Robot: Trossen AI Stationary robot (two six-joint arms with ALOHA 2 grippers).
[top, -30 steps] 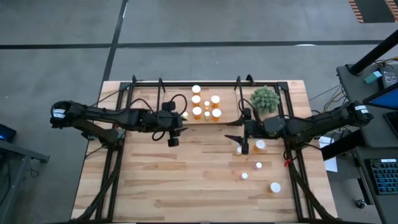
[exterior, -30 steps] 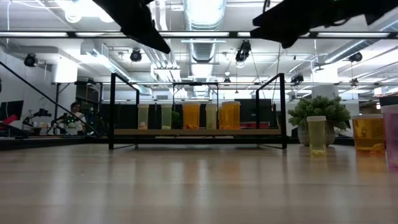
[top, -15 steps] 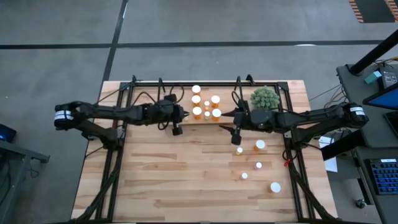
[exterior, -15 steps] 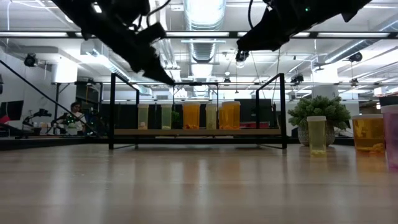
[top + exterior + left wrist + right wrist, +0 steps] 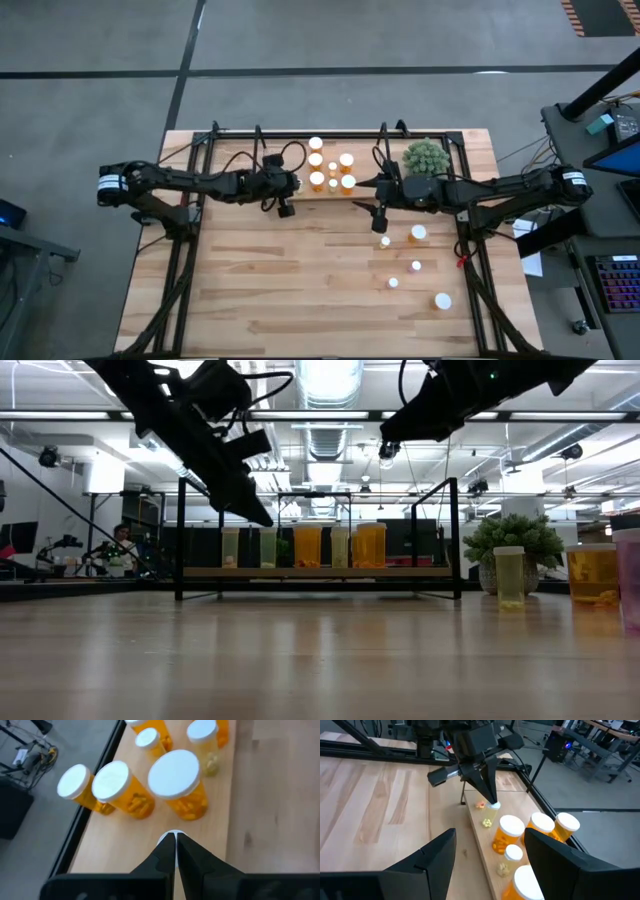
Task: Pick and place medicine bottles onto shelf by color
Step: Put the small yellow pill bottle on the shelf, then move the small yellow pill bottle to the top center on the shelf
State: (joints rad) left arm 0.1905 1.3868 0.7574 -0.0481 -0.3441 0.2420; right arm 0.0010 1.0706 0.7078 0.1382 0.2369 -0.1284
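While the left gripper (image 5: 174, 836), fingers pressed together, meets the small bottle's (image 5: 493, 806) white cap on the shelf (image 5: 115, 842) at lower centre of the left wrist view, retract straight upward; the orange bottles (image 5: 177, 782) stand just beside. The right gripper (image 5: 490, 834) hovers wide, empty.

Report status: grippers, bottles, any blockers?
Left gripper shut over shelf end, a white cap under its tips. Right gripper open, empty. Bottles remain on table.

The left gripper (image 5: 297, 184) has swung to the shelf (image 5: 300, 195), fingers (image 5: 165, 851) now closed.
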